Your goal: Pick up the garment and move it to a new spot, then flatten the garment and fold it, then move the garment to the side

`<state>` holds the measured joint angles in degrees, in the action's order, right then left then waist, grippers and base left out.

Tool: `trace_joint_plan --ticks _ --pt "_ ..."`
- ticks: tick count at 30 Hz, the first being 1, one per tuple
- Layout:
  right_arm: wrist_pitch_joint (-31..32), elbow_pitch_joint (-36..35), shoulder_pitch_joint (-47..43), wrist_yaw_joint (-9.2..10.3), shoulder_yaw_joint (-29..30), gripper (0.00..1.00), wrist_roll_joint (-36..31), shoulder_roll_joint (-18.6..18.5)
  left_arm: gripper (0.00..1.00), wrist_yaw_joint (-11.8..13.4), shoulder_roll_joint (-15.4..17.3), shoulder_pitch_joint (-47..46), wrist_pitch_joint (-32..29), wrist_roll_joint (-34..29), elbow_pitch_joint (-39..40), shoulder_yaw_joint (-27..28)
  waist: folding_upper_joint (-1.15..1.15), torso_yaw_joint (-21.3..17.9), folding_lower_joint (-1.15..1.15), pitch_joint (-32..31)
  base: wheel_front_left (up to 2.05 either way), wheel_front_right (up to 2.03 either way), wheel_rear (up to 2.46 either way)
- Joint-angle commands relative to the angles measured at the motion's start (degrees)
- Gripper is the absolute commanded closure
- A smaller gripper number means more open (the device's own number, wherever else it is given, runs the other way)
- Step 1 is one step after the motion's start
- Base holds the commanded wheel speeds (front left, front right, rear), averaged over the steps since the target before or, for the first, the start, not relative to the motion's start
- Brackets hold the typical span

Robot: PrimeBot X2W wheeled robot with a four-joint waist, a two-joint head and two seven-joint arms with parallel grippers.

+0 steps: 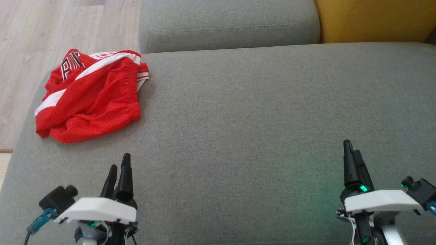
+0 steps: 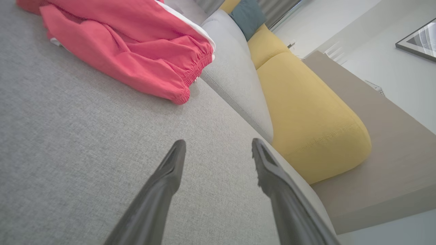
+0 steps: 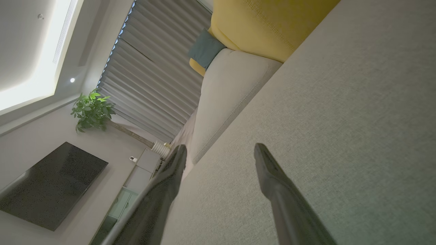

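Clearly the reach belongs to the left arm. The garment [image 1: 69,66] lies bunched at the far left corner of the grey sofa seat [image 1: 255,112], close to the edge above the wood floor [image 1: 30,30]. It is ahead of the left tool [image 1: 120,161] and a little to its left. Its black lettering and some striped trim show. It seems to be a pair of red shorts [image 1: 102,98] with a gathered elastic edge. The heap's long axis runs on a slant, from the near left edge up toward the grey back cushion [image 1: 228,23].

Both tools hover low over the near side of the seat, each with its two fingers parted and nothing between them. The right tool [image 1: 352,147] sits well apart from the heap, across a wide stretch of bare fabric. I judge that no step of the task is done yet, and that the first grab can take the red cloth itself.

Beyond the seat are a yellow cushion [image 1: 371,20], pleated curtains [image 3: 153,78], a potted plant [image 3: 90,109] and a dark screen [image 3: 51,183].
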<state>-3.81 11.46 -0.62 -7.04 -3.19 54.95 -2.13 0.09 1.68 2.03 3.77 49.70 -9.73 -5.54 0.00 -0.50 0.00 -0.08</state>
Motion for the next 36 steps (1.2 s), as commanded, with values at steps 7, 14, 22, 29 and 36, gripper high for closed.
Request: trace_joint_plan --ticks 7,14,22,29,36 --pt "-1.9 -2.7 3.0 -0.25 -2.7 0.00 -6.9 -0.5 0.00 1.1 0.8 -2.0 2.0 -6.9 3.0 -0.4 0.00 0.0 0.00 -0.1 0.00 0.00 0.00" --pt "-3.1 -2.9 3.3 -0.28 -4.4 0.00 -12.2 -0.5 0.00 1.9 0.8 -1.7 3.2 -12.8 3.1 -1.1 0.00 -0.1 0.00 -0.2 0.00 0.00 0.00" --pt "-4.4 -2.0 3.9 -0.31 -6.2 0.00 -18.5 -0.6 0.00 3.1 0.9 -1.4 4.5 -18.5 3.5 -2.4 0.00 -0.3 0.00 -0.3 0.00 0.00 0.00" --pt "-5.6 -1.9 4.3 -0.33 -7.2 0.00 -23.8 -0.6 0.00 4.2 0.9 -1.0 5.7 -23.3 3.6 -2.7 0.00 -0.5 0.00 -0.2 0.00 0.00 0.00" --pt "-6.8 -2.0 4.5 -0.36 -7.4 0.00 -29.1 -0.6 0.00 4.7 1.0 -0.7 6.9 -28.0 3.7 -3.0 0.00 -0.5 0.00 -0.3 0.00 0.00 0.00"
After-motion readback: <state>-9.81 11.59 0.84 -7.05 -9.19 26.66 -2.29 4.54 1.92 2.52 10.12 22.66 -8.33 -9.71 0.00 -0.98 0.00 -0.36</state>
